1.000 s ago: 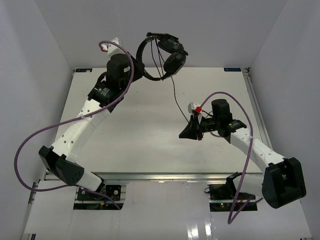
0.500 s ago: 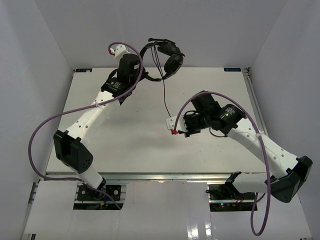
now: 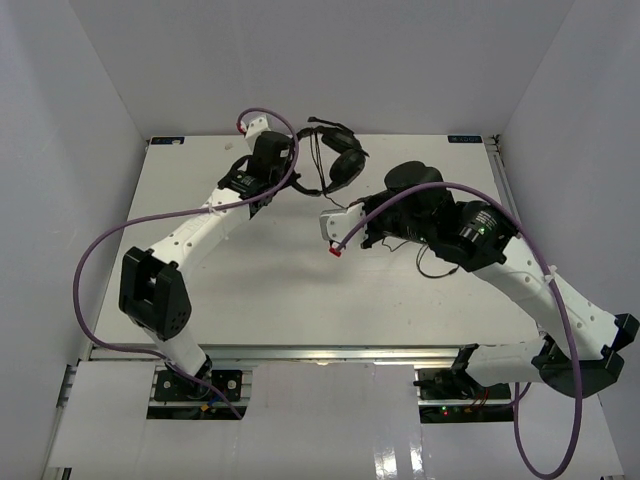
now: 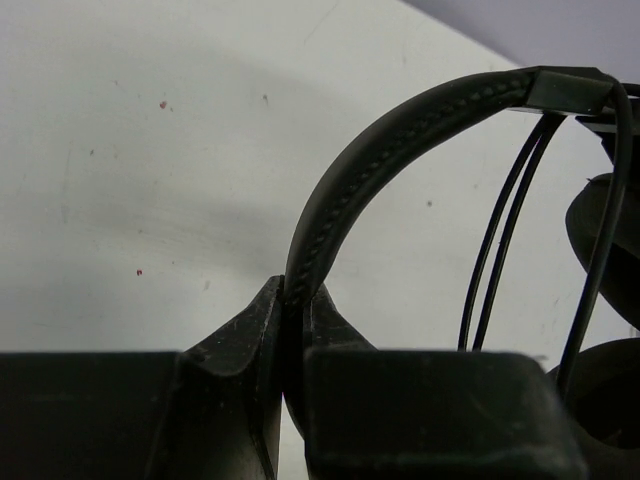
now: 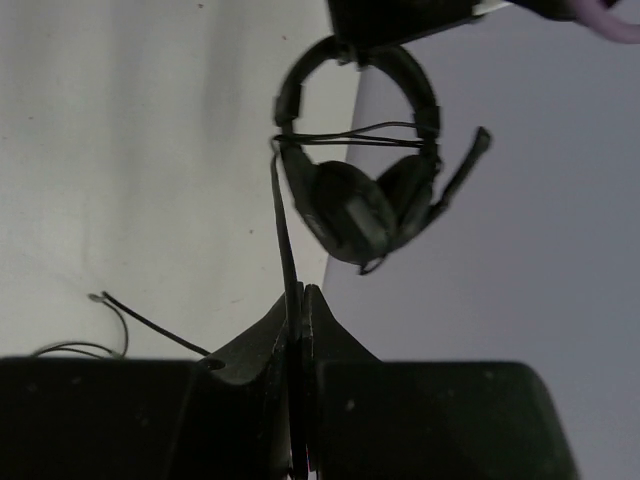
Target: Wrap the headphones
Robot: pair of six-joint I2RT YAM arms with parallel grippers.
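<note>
My left gripper (image 4: 295,300) was clenched on the headband (image 4: 400,130), both fingers pinching the stitched strap near the middle of the arch. My right gripper (image 5: 298,300) was closed on the thin cord (image 5: 285,230), which ran straight up from my fingertips to the headphones (image 5: 355,200). The cord looked taut between the two grips. Two cord strands crossed the frame just above the cups, so I judged the wrap partly laid with most of the cord left. The loose tail (image 5: 120,305) lay on the table (image 3: 250,270) below my right wrist. To do this step well, I judged the left should hold rigid so the band couldn't twist, and the right should circle the frame with light tension, letting cord feed through the pinch, not yanking it. New turns should sit beside the existing strands, not over them, and clear of the mic boom (image 5: 460,165), which could snag a loop. Slack could let the turns slide off. The headphones hung in the air over the far part of the table, well off its surface, between my two wrists in the top view. Their long axis ran crown to cups: the arch pointed toward my left gripper, the cups toward my right. The boom stuck out obliquely from one cup.
</note>
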